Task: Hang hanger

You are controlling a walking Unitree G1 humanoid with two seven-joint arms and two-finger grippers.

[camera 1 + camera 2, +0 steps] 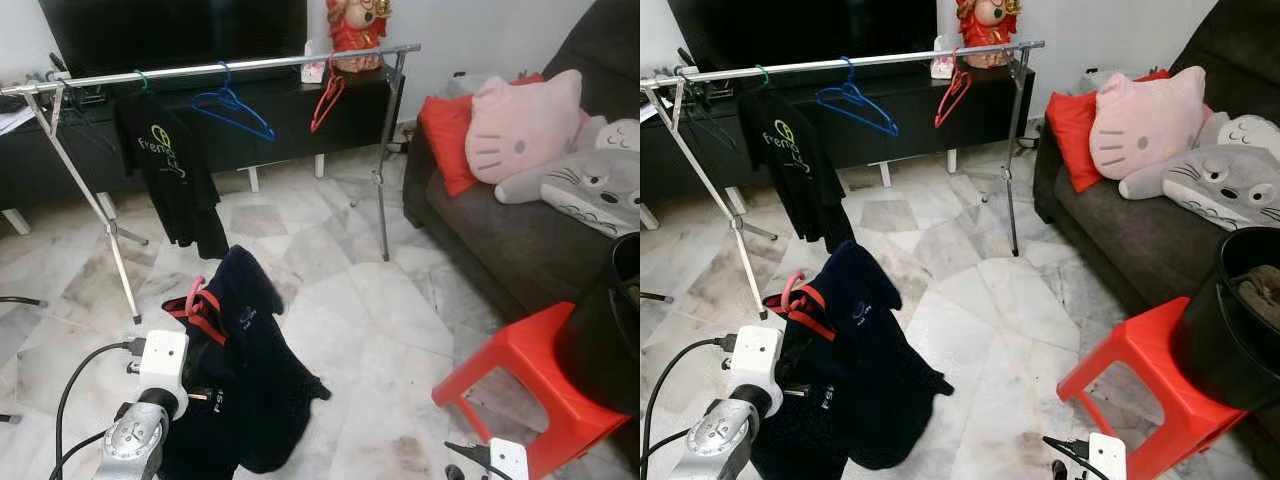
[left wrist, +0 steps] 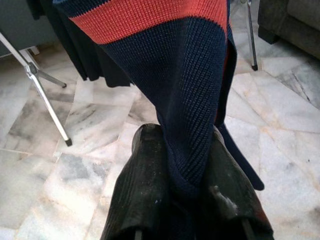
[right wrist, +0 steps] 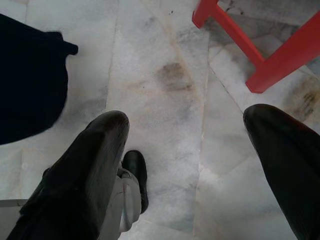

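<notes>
At the lower left of your head view sits the left arm's silver wrist, and its left gripper (image 2: pixel 182 200) is clenched on a navy knit garment (image 1: pixel 250 380) with a red stripe; the wrist view shows coarse ribbed wool pinched between the two scuffed black fingers (image 2: pixel 137 200). The garment hangs on a pink hanger (image 1: pixel 193 297), whose curved hook pokes out at the collar, just above and right of the wrist, near the lower left of the frame. The cloth drapes down in a dark, floppy heap toward the pale veined marble floor (image 1: pixel 360 300).

Across the upper part of the frame runs a thin metal clothes rail (image 1: pixel 220 68) on splayed tube legs. Four hangers ride on it: a bare dark green one at the far left, a green-hooked one carrying a black printed T-shirt (image 1: pixel 175 170), a bare blue hanger (image 1: pixel 232 108) and a bare red hanger (image 1: pixel 326 95).

Further right you see a dark fabric sofa (image 1: pixel 500 230) with a red cushion (image 1: pixel 447 140), a pink cat plush (image 1: pixel 520 125) and a grey plush (image 1: pixel 590 185). At the lower right stands one glossy red plastic stool (image 1: pixel 530 385), with a black bucket (image 1: pixel 1230 320) on it. The right gripper (image 3: pixel 185 165) hangs low beside the stool, its two fingers spread wide over bare floor, gripping nothing.
</notes>
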